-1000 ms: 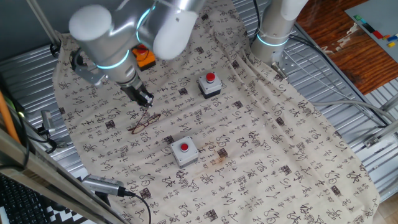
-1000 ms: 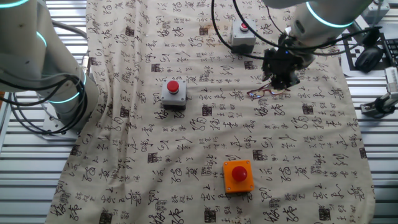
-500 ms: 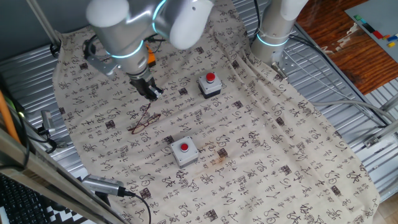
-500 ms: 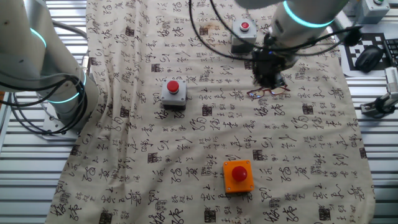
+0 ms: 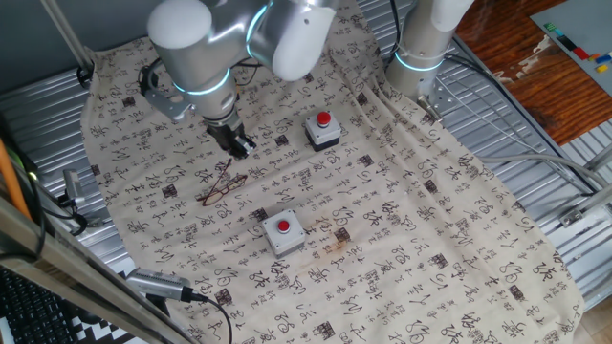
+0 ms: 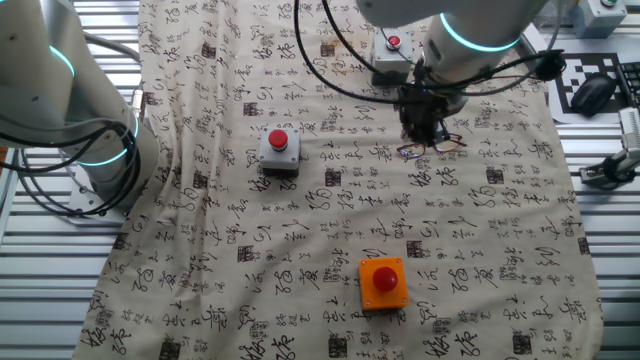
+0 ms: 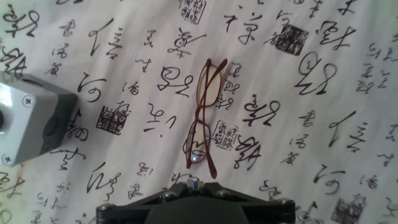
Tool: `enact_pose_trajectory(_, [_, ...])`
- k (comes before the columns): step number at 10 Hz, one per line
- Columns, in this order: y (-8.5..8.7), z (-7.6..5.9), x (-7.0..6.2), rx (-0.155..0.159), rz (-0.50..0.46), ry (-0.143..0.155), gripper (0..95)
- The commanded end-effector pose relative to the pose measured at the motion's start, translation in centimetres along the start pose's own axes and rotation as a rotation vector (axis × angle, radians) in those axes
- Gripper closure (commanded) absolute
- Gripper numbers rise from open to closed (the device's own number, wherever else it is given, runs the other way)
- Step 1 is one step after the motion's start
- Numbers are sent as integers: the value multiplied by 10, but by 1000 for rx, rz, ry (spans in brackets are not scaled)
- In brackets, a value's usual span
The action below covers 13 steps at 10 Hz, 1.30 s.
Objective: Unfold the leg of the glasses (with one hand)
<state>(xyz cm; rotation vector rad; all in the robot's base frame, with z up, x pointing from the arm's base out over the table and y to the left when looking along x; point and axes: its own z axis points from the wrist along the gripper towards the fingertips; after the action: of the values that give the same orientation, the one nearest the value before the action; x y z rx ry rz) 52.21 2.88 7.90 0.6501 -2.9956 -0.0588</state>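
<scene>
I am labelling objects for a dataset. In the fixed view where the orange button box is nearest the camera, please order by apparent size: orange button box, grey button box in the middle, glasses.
1. Orange button box, though nearest the camera.
2. Grey button box, slightly smaller.
3. Glasses, thinnest and smallest.

A calligraphy-printed cloth (image 6: 300,230) covers the table, bearing the glasses (image 7: 204,118) and three button boxes (image 6: 279,150).

glasses (image 7: 204,117) on cloth (image 7: 323,74), right of box (image 7: 31,124).
</scene>
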Motion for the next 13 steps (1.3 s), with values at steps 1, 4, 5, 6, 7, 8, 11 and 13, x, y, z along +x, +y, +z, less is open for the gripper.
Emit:
enact_pose_trajectory(1, [-2, 2, -1, 0, -5, -3, 950])
enact_pose_trajectory(4, [-10, 14, -6, 6, -22, -24, 950])
enact_pose_trajectory(5, [-11, 15, -6, 7, -23, -24, 950])
enact_pose_trajectory(6, [-11, 16, -6, 7, -22, -23, 950])
enact_pose_trajectory(7, [-11, 16, -6, 6, -19, -22, 950])
enact_pose_trajectory(8, [-11, 17, -4, 6, -15, -21, 950])
enact_pose_trajectory(11, [-9, 21, 5, 7, -11, -22, 950])
enact_pose_trajectory(13, [-9, 22, 6, 9, -7, -21, 950])
